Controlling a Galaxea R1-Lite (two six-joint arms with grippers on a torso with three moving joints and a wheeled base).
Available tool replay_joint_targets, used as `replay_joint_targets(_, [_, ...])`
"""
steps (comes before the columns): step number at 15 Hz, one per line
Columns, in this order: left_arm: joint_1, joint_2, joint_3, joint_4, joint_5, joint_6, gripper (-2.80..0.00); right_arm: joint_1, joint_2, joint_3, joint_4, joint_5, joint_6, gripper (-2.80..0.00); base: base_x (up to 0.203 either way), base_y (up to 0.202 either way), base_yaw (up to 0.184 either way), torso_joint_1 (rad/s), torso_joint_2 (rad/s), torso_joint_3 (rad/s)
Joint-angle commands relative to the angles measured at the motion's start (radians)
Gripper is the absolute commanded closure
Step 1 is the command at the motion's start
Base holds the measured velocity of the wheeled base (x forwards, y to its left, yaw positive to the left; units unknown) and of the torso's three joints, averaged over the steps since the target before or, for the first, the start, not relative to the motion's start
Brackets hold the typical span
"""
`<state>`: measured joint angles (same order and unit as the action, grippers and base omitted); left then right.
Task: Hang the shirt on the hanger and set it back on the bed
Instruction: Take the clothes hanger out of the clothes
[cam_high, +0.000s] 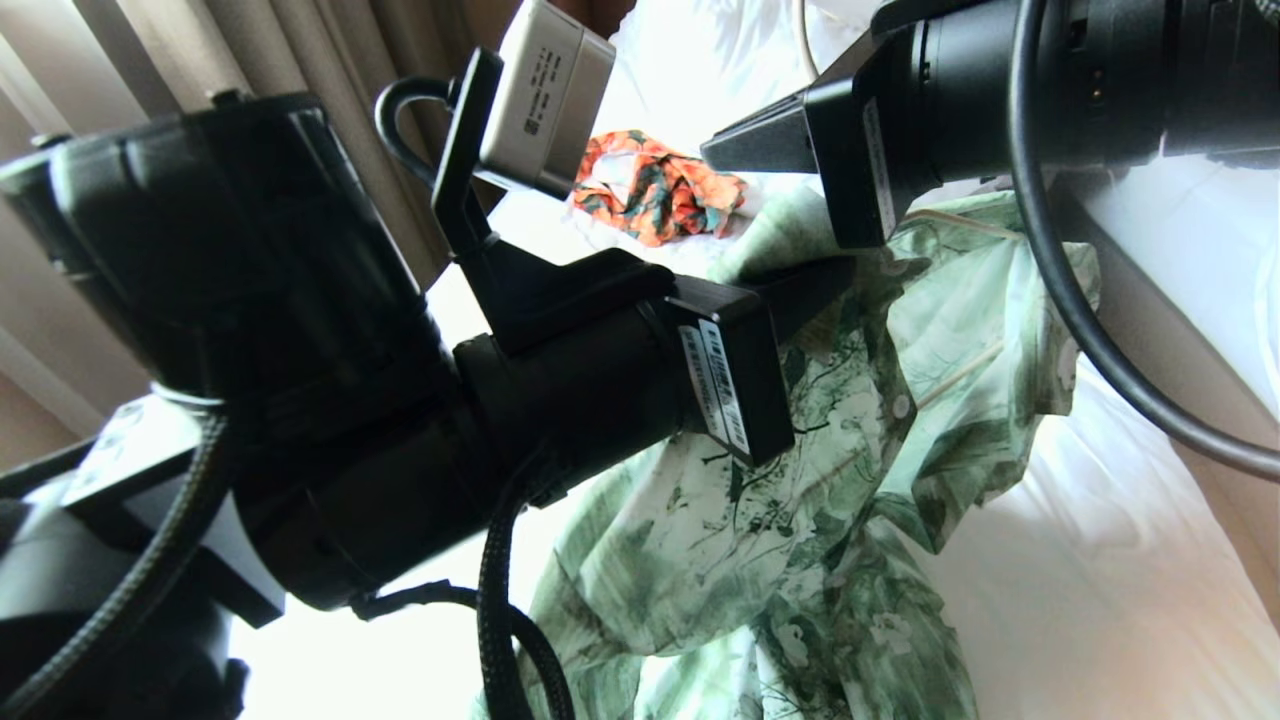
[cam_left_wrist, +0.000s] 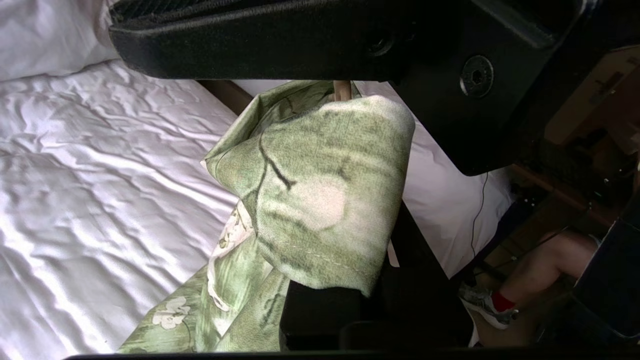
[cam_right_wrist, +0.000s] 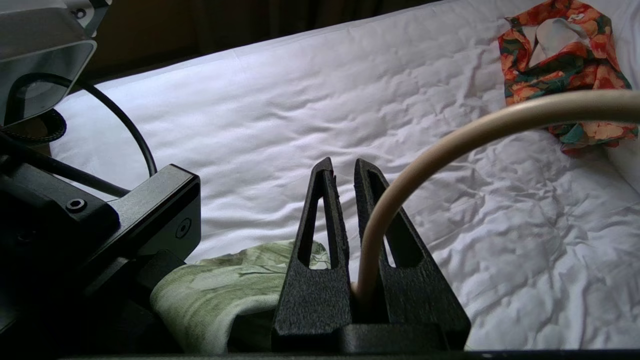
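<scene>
Landmark: the shirt (cam_high: 760, 520), pale green leaf print, draped in mid-air above the bed (cam_high: 1080, 560) and trailing down toward the sheet
Left tool (cam_high: 815, 285): reaches in from the curtain side of the shirt; its fingers are together, clamped on a fold of shirt cloth, which the left wrist view shows bunched over the lower finger (cam_left_wrist: 320, 310)
Right tool (cam_right_wrist: 345, 175): reaches in from the far side of the shirt, above its top edge; its fingers (cam_right_wrist: 320, 220) are drawn together, with the hanger (cam_right_wrist: 450, 145) wire caught low in the slot between them; a firm grip looks likely, though the tips stand slightly apart
Hanger: cream wire; hook curves up out of the right tool; one shoulder bar shows as a pale line under the cloth, running along the shirt's top edge
Key relation: the two tools sit close, the left one just below the right; the hanger's long axis lies across the shirt's shoulders, so the cloth has to slide along that wire
Nearer arm: the left holds the cloth, the right the frame
Bed: white wrinkled sheet directly beneath the shirt; an orange garment (cam_high: 660, 190) lies beyond the shirt, well apart
</scene>
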<state>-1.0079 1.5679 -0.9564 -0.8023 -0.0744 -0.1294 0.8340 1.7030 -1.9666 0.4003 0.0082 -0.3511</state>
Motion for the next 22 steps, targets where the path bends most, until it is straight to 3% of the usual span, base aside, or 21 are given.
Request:
replay_joint_targets(1, [0.006, -0.012, 0.006, -0.005, -0.002, -0.003, -2.80, -0.003, -0.005, 0.000, 0.000, -0.001, -0.002, 0.00, 0.000, 0.000, 0.000, 0.000, 0.00, 0.000])
replay_joint_targets(9, [0.011, -0.176, 0.142, 0.002, -0.008, 0.005, -2.80, -0.041, -0.009, 0.000, 0.000, -0.002, 0.000, 0.00, 0.000, 0.000, 0.000, 0.000, 0.00, 0.000])
replay_joint_targets(13, [0.082, -0.215, 0.150, 0.000, -0.007, 0.004, -2.80, -0.067, -0.019, 0.000, 0.003, -0.002, 0.012, 0.00, 0.000, 0.000, 0.000, 0.000, 0.00, 0.000])
replay_joint_targets(14, [0.103, -0.221, 0.149, 0.001, -0.006, 0.004, 0.00, -0.073, -0.022, 0.002, 0.003, -0.002, 0.021, 0.00, 0.000, 0.000, 0.000, 0.000, 0.00, 0.000])
replay_joint_targets(16, [0.135, -0.244, 0.148, 0.019, -0.004, 0.001, 0.00, -0.080, -0.031, 0.005, 0.001, 0.008, 0.063, 0.00, 0.000, 0.000, 0.000, 0.000, 0.00, 0.000])
replay_joint_targets(22, [0.292, -0.388, 0.157, 0.183, -0.007, -0.041, 0.00, -0.134, -0.072, 0.011, 0.002, 0.010, 0.053, 0.00, 0.000, 0.000, 0.000, 0.000, 0.00, 0.000])
